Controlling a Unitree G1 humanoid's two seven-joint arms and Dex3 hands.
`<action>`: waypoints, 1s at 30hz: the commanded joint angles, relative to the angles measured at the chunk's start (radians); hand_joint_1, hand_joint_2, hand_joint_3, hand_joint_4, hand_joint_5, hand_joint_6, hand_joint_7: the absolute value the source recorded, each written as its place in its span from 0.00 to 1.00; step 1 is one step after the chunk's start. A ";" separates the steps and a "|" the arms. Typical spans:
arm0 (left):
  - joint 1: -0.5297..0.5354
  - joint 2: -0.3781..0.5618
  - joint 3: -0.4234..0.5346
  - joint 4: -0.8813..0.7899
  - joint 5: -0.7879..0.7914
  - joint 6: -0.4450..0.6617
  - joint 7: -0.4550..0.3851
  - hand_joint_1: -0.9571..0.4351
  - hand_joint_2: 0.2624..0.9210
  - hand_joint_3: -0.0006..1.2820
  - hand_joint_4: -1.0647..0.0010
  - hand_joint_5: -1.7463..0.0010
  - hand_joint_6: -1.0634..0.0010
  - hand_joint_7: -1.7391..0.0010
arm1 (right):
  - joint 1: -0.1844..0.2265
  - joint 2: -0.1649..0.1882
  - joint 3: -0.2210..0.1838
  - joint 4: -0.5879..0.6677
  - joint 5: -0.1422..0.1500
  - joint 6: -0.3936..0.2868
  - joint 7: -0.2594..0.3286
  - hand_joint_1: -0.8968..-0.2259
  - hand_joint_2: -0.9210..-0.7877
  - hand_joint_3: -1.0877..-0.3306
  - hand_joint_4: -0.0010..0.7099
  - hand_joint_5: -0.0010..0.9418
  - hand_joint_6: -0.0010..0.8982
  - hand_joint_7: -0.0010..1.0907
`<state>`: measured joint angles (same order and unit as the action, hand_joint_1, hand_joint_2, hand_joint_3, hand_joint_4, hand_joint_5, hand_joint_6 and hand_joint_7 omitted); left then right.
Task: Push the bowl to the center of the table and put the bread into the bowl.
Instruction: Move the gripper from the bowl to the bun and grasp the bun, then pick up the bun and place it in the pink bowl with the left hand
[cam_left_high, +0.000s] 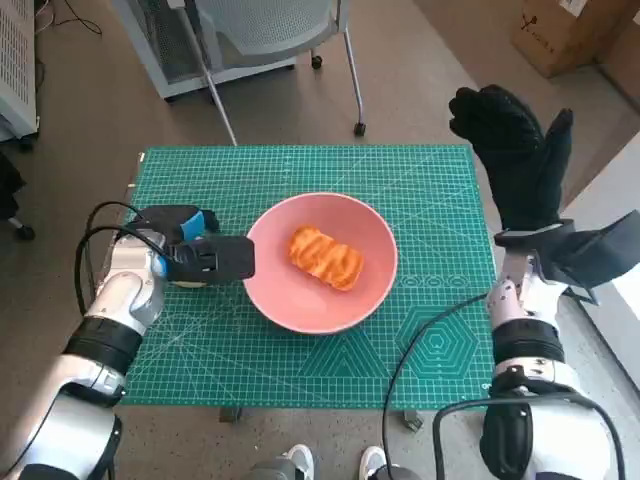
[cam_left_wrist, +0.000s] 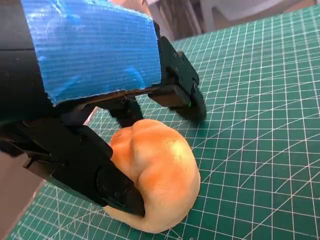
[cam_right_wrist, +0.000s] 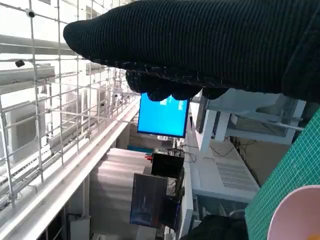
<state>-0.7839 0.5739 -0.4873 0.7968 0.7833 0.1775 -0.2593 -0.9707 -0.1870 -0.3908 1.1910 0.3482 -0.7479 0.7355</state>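
Since the pink bowl (cam_left_high: 320, 300) sits about mid-tabletop (cam_left_high: 440, 340) with a bread (cam_left_high: 325, 258) lying in it, I judge the task largely done. My left robot hand (cam_left_high: 205, 257) rests just beside the bowl's rim. Its wrist camera shows its fingers (cam_left_wrist: 100, 180) bracketing a second bread piece (cam_left_wrist: 160, 175) on the mat, and I cannot tell whether they clamp it. My right robot hand (cam_left_high: 510, 150) hangs raised past the tabletop's edge, fingers apart, empty. Beyond stands a chair (cam_left_high: 270, 30), and nothing blocks the bowl.

Pink bowl (cam_left_high: 320, 300), golden-orange bread (cam_left_high: 325, 257), green gridded mat (cam_left_high: 420, 200) w/ white lines.
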 joint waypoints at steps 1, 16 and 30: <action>0.054 0.006 -0.001 0.023 -0.012 -0.017 0.009 0.69 0.98 0.09 0.44 0.21 0.36 0.42 | 0.025 0.008 0.000 0.002 0.001 0.008 0.003 0.42 0.00 0.39 0.18 0.00 0.28 0.00; 0.080 0.043 0.026 -0.034 -0.027 -0.026 -0.011 0.69 0.98 0.09 0.42 0.22 0.37 0.42 | 0.026 0.018 -0.003 0.011 0.002 0.013 0.000 0.43 0.00 0.40 0.13 0.00 0.27 0.00; 0.130 0.103 0.071 -0.182 -0.048 0.014 -0.081 0.69 1.00 0.07 0.41 0.21 0.37 0.44 | 0.033 0.023 0.003 0.012 -0.009 0.002 -0.017 0.42 0.00 0.40 0.15 0.01 0.28 0.00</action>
<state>-0.6998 0.6428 -0.4290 0.6465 0.7437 0.1745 -0.3097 -0.9664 -0.1729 -0.3900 1.1908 0.3468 -0.7479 0.7316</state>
